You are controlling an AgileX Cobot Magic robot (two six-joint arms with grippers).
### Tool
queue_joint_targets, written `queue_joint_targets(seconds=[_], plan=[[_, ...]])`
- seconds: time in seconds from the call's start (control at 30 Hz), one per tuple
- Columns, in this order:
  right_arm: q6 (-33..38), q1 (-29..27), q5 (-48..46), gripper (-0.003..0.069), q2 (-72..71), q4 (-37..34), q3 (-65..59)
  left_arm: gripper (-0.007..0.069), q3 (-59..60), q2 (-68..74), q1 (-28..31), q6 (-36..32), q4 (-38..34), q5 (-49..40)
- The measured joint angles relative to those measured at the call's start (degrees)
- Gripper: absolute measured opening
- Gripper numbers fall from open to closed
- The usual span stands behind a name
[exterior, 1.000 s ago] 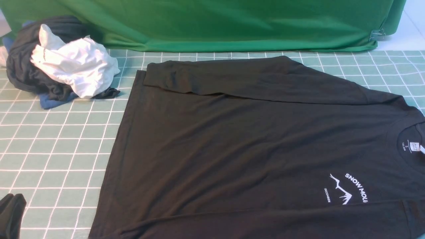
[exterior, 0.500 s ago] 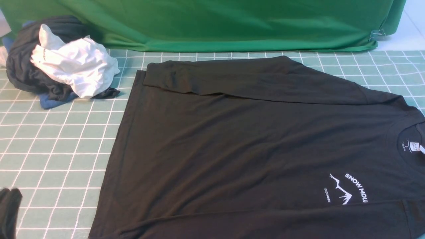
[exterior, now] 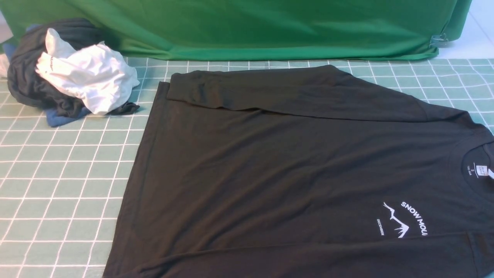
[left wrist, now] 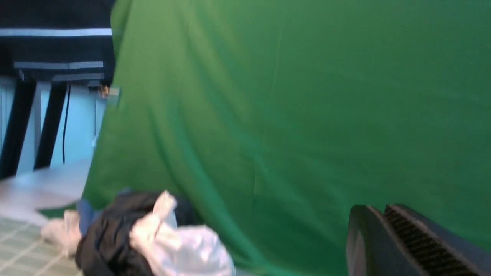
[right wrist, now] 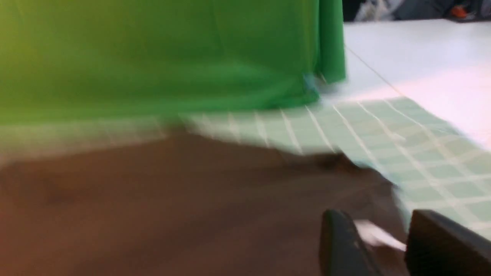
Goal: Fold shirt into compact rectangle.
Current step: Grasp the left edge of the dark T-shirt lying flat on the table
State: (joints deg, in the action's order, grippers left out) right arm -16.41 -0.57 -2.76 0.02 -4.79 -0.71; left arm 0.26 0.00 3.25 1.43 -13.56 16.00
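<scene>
Gridded green surface (exterior: pixel 58 173): black long-sleeved cotton shirt (exterior: pixel 270 173), sleeves in; left claw (left wrist: pixel 378 214) shut empty, right claw (right wrist: pixel 379 220) ajar empty; I'd fold hem-to-collar next.

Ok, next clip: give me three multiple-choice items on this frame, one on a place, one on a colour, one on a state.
1. Where does the heap of clothes lie relative to the black shirt?
A. At the far left of the checked mat, apart from it
B. On its chest print
C. Under its collar

2. What colour is the garment on top of the heap?
A. Red
B. White
C. Yellow

3. How does the shirt's far sleeve lie?
A. Stretched straight out over the mat
B. Folded over the body
C. Hanging off the table

Answers:
1 A: the front view shows mat between the heap and the shirt's hem corner.
2 B: the white garment crowns the dark pile.
3 B: the sleeve lies across the body, cuff toward the hem.
</scene>
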Motion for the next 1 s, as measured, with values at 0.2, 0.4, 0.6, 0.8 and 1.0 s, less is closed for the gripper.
queue_joint_targets(seconds=[0.2,0.4,0.6,0.8,1.0], plan=[[-15.4,0.0,12.5,0.0244,0.0,-6.0,0.0,0.0015,0.0,0.0,0.0,5.0,0.0,4.1],[-16.6,0.0,13.2,0.0244,0.0,-6.4,0.0,0.0015,0.0,0.0,0.1,5.4,0.0,4.6],[-16.1,0.1,18.0,0.0219,0.0,-4.8,0.5,0.0015,0.0,0.0,0.1,9.2,-0.2,10.0],[-5.7,1.9,7.6,0.0038,4.7,3.2,19.3,0.0015,-10.2,5.4,0.1,10.6,0.2,3.5],[8.9,2.6,-18.1,0.0019,22.9,4.1,43.0,0.0015,-35.2,27.6,0.1,9.3,3.0,-40.6]])
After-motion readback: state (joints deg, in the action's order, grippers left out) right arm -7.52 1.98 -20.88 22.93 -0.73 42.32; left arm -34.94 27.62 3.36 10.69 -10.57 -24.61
